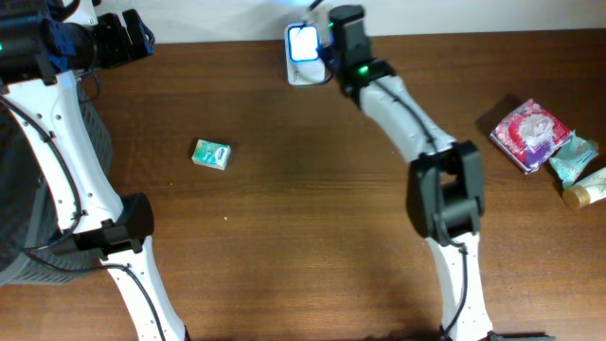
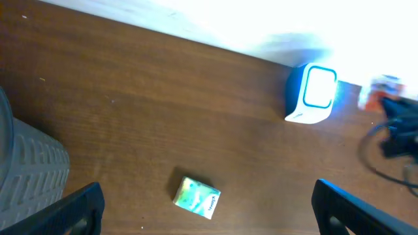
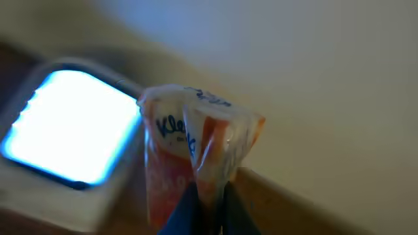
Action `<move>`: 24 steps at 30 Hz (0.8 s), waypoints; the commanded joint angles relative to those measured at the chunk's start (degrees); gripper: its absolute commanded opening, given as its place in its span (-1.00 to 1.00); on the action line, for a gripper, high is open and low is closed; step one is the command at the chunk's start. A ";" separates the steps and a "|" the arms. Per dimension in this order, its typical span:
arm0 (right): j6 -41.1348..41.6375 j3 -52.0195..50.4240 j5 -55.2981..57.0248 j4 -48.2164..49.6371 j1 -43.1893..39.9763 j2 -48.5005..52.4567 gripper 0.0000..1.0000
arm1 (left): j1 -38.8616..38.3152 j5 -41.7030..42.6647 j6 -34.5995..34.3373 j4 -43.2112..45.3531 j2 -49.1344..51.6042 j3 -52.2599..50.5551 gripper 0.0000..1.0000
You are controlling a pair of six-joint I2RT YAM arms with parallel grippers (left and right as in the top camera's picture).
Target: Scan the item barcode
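Note:
An orange-and-white Kleenex tissue pack [image 3: 189,143] is pinched by its wrapper in my shut right gripper [image 3: 209,202]. It hangs just right of the scanner's lit window [image 3: 65,124]. From overhead the white scanner [image 1: 303,47] stands at the table's far edge, with the right gripper [image 1: 329,43] beside it. In the left wrist view the scanner [image 2: 312,94] glows, and the orange pack [image 2: 385,88] is a blur to its right. My left gripper [image 2: 208,185] is open, high above a green tissue pack [image 2: 197,198] lying flat on the table [image 1: 211,154].
A pink pack [image 1: 530,133], a teal pack [image 1: 575,156] and a small tube [image 1: 587,189] lie at the table's right edge. A grey ribbed bin [image 1: 19,189] stands off the left side, also in the left wrist view [image 2: 26,170].

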 commanded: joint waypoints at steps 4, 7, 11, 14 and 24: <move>37.94 1.40 1.18 -27.21 -24.90 -10.14 -0.92 | 0.15 0.02 0.70 -0.02 -0.15 -0.09 0.98; 41.57 1.40 1.20 -41.42 -36.26 -10.10 -0.92 | 0.15 0.02 0.70 -0.02 -0.15 -0.09 0.98; 45.97 1.29 1.20 -53.44 -47.01 -10.08 -0.92 | 0.15 0.02 0.70 -0.02 -0.15 -0.09 0.98; 52.48 0.42 0.72 -58.60 -51.93 -10.03 -0.91 | 0.15 0.02 0.70 -0.02 -0.15 -0.09 0.97; 46.42 -5.18 -15.13 -56.15 -51.52 -10.36 0.84 | 0.15 0.02 0.70 -0.02 -0.15 -0.09 0.98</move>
